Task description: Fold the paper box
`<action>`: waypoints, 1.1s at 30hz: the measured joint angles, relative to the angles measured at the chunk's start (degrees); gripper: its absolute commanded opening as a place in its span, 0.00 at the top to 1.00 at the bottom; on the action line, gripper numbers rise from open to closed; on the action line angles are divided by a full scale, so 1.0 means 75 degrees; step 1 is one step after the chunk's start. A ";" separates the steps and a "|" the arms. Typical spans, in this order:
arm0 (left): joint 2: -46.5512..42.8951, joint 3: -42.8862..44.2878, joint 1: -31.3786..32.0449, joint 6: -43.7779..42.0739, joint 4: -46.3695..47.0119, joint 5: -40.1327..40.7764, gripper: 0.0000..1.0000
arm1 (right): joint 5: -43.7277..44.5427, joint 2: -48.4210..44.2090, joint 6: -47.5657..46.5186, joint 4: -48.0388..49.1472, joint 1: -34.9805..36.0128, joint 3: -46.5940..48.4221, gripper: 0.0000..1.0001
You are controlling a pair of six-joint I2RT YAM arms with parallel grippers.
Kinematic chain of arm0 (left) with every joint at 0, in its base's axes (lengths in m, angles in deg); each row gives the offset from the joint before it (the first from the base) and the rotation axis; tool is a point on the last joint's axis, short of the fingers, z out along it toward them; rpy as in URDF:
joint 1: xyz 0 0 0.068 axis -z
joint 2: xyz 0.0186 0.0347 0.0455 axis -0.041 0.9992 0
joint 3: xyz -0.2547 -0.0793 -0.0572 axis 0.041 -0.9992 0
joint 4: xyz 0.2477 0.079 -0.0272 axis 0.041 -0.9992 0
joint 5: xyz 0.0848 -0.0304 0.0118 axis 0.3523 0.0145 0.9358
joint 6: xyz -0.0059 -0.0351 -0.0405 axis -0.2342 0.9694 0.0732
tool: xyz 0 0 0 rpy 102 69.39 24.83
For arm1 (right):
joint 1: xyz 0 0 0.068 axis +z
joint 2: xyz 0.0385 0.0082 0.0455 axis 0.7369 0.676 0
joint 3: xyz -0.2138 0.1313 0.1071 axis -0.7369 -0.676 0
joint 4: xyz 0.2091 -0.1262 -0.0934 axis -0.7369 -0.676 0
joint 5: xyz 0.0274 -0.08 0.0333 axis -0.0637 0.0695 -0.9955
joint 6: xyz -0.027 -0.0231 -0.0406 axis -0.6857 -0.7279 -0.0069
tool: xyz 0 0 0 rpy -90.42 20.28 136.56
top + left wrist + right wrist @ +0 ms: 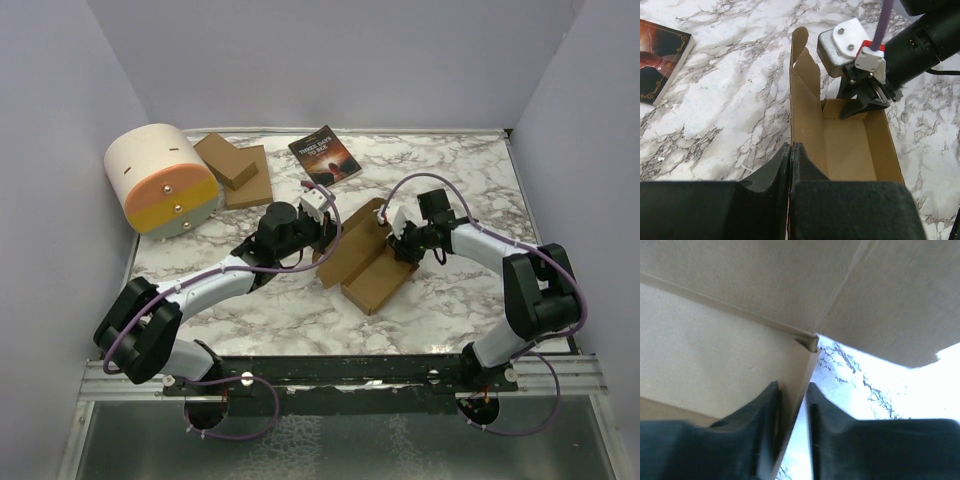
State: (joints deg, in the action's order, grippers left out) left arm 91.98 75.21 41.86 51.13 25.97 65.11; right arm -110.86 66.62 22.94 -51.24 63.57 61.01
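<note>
Marble table (470, 170), plain lilac walls (350, 60)

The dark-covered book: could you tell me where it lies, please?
In the top view, the dark-covered book lies near the far edge, right of the flat brown cardboard stack.

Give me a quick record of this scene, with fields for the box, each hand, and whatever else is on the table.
paper box: partly folded, walls raised, top open, mid-table
left hand: shut on the edge of a raised side wall
right hand: open, straddling a box wall
other items: dark book, stack of flat cardboard pieces, cream-and-orange rounded container, all beyond the box
table: white marble pattern
</note>
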 measured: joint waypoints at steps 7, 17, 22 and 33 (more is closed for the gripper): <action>-0.0070 0.0026 0.0090 -0.0020 -0.0090 0.0050 1.00 | 0.0219 0.0364 0.0160 0.0085 -0.0006 0.0114 0.99; -0.0070 0.0149 0.0289 -0.0020 -0.0128 0.0079 1.00 | 0.0758 0.0370 0.0356 0.0455 0.0047 0.0099 0.98; -0.0070 0.0149 0.0294 -0.0020 -0.0131 0.0134 1.00 | 0.0941 0.0323 0.0350 0.0603 0.0102 0.0035 0.99; -0.0070 0.0201 0.0300 -0.0015 -0.0125 0.0157 1.00 | 0.1154 0.0192 0.0280 0.0726 0.0213 -0.0087 0.70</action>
State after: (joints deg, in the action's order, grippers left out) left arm 91.45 76.72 44.11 51.02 25.03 66.29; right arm -102.21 68.06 25.04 -45.80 65.16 60.36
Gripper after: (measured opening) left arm 0.018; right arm 0.215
